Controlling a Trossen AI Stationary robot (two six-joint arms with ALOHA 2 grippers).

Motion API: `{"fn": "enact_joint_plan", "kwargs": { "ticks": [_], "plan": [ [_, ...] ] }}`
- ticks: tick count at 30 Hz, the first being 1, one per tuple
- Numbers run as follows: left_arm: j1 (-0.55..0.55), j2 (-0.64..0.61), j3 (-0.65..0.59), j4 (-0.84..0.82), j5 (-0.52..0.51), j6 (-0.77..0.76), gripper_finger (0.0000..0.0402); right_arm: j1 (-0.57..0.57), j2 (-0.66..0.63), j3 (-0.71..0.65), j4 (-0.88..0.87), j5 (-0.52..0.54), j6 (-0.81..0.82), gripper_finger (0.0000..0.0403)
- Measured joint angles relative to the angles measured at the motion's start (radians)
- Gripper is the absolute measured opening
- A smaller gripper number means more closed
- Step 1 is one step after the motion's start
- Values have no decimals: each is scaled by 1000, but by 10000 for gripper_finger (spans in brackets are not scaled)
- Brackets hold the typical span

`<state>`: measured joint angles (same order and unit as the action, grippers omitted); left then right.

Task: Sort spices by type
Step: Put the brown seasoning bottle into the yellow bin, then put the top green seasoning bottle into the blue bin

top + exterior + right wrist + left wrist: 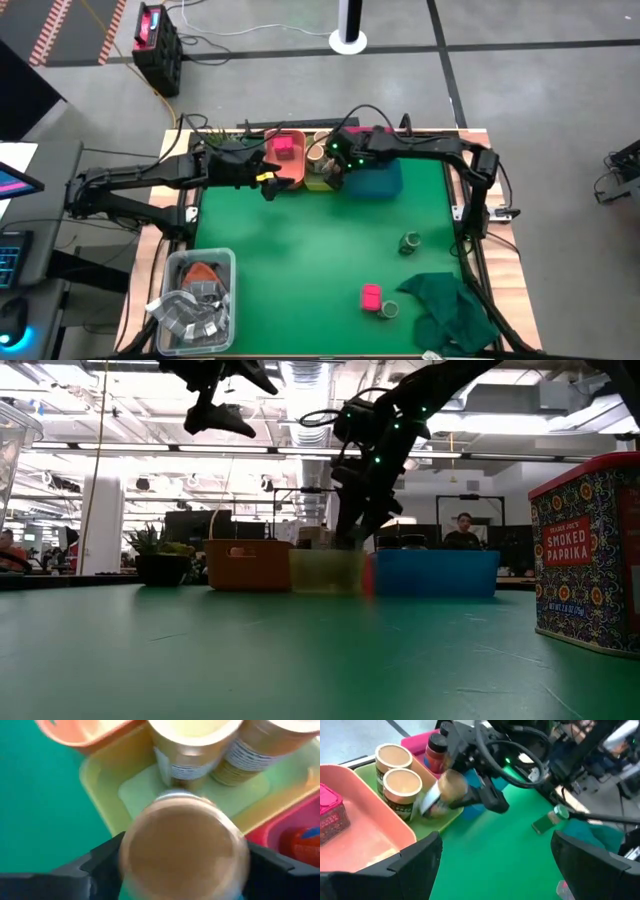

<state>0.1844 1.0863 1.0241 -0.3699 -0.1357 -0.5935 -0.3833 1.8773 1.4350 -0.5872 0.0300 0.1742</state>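
Right gripper (462, 795) sat at the yellow-green bin (107, 780), top centre of the high view, w/ a tan-topped jar (184, 847) between its fingers; jar tilted over the bin's near edge, blurred, so can't tell if it was gripped or loose. Two more tan-topped jars (400, 785) stood upright in that bin. Left gripper (268, 180) hung just left, beside the orange bin (375, 837), jaws wide, nothing in them. Pink cube box (284, 148) lay in the orange bin. Red dark-capped jar (436, 754) in the pink bin (417, 742), mostly hidden behind the right arm. Blue bin (380, 180) partly covered too. Lower right of the high view: green-capped jar (410, 242), 2nd pink box (371, 295) touching a small jar (390, 310), label unreadable, beside the dark green cloth (450, 305).
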Motion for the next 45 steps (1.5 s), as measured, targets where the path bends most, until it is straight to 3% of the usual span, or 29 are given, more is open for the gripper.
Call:
{"fn": "enact_joint_plan", "kwargs": {
  "ticks": [5, 11, 21, 26, 33, 40, 45],
  "plan": [
    [0, 0, 0, 7, -4, -10, 357, -7, -2, 1, -1, -57, 1, 392],
    [-1, 0, 0, 3, -14, 9, 357, -4, -22, 48, -109, -59, 0, 387],
    [-1, 16, 0, -8, -13, 11, 357, 148, -278, -41, -219, 20, 51, 399],
    [4, 66, 0, 27, -25, 40, 357, 245, -428, -168, -324, 42, 192, 398],
    [32, 178, 8, 194, 4, 37, 357, 436, -626, -295, -493, 122, 508, 398],
    [32, 301, 129, 192, 53, 92, 357, 596, -697, -406, -540, 131, 681, 398],
    [20, 365, 261, 75, 52, 147, 357, 689, -702, -444, -538, 129, 746, 398]
  ]
}}
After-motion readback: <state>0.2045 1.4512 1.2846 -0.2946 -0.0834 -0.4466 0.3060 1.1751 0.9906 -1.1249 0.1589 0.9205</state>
